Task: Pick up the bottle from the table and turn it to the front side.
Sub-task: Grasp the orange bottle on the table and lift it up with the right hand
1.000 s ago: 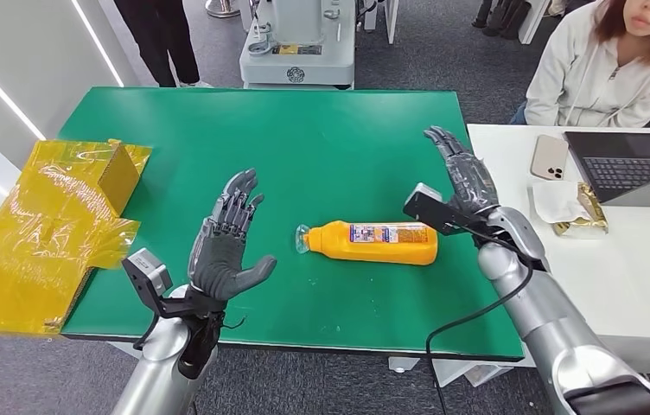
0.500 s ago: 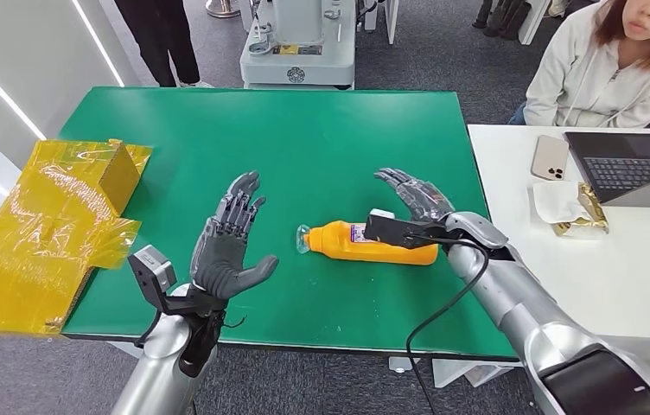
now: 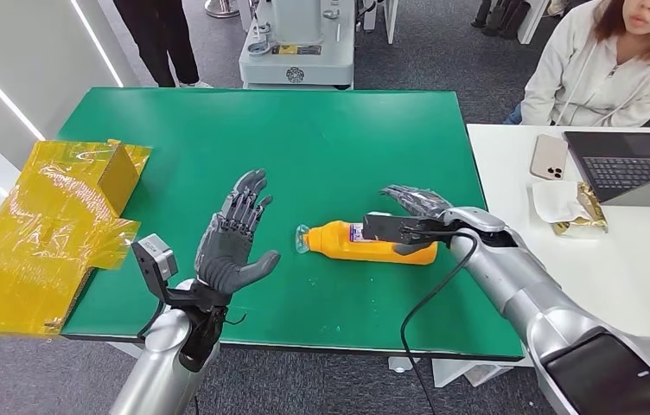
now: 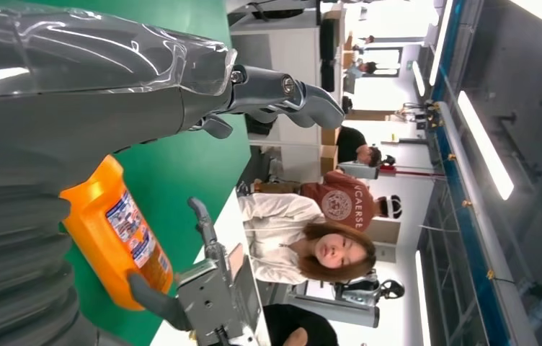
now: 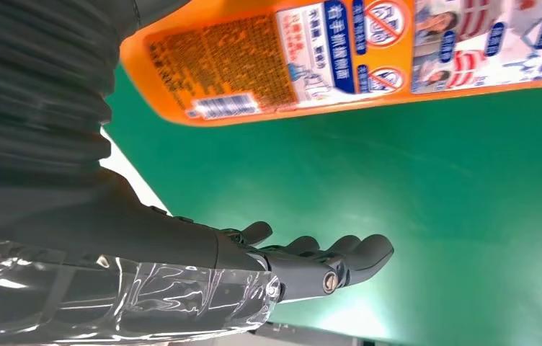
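The bottle lies on its side near the middle front of the green table, cap end toward the left hand and base toward the right hand. The right hand hangs low over the base end with its fingers stretched out and apart, holding nothing — placed, it seems, to come down around the body for the lift. Whether any finger touches the plastic cannot be told from the head view; the right wrist view shows the fingers straight, with green table between them and the bottle. The left hand stands upright high above the table, to the left of the cap end, fingers spread and empty, likely waiting to receive or steady it during the turn. The bottle is bright orange with a pale cap and a printed label — blue and white panels with small pictures and warning signs, then a block of fine print and a barcode. That looks like the back label, facing up, which would be why the turn is needed. A person sits at the white desk on the right.
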